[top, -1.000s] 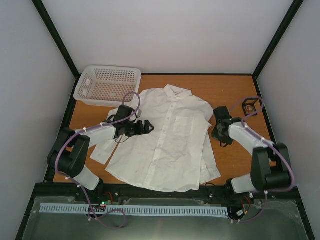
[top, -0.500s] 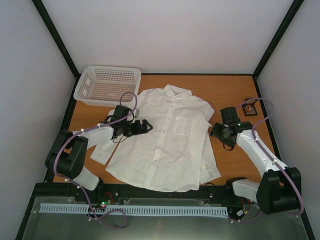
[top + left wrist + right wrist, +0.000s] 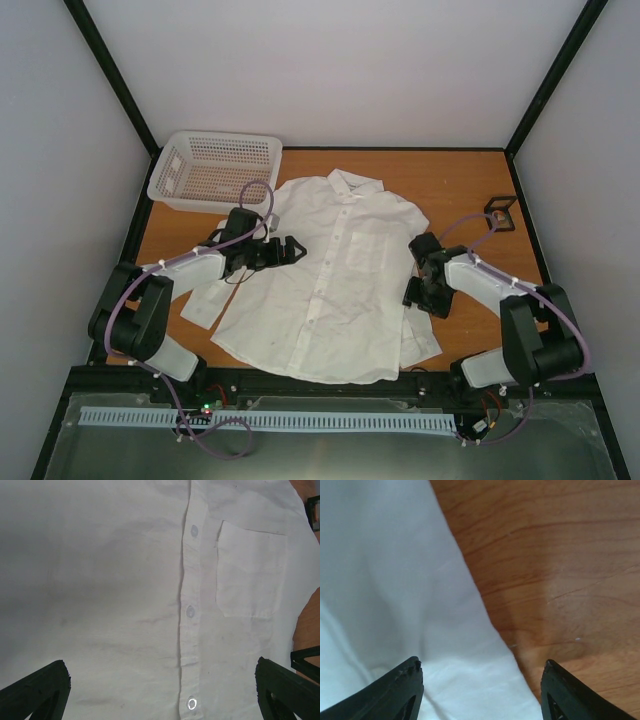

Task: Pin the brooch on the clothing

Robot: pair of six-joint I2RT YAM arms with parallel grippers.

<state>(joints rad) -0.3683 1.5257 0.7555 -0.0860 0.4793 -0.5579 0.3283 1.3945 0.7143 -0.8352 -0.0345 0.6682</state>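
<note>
The clothing is a white button-up shirt (image 3: pixel 330 270) lying flat, front up, on the wooden table. My left gripper (image 3: pixel 290 247) hovers open over its right chest. In the left wrist view the left gripper (image 3: pixel 160 692) has its jaws wide apart, with the button row and the pocket (image 3: pixel 250 575) ahead of it. My right gripper (image 3: pixel 417 293) is low at the shirt's left edge. Seen from the right wrist, the right gripper (image 3: pixel 480 690) is open, one finger over cloth (image 3: pixel 395 580) and one over wood, holding nothing. The brooch is out of view.
A small black open-frame cube (image 3: pixel 502 211) stands at the back right of the table (image 3: pixel 470 170). A white perforated basket (image 3: pixel 213 168) sits at the back left, touching the shirt's sleeve area. Black frame posts and white walls enclose the table.
My right arm came back from the black cube and swung toward the shirt's left edge, its jaws opening from shut. The left arm barely moved.
</note>
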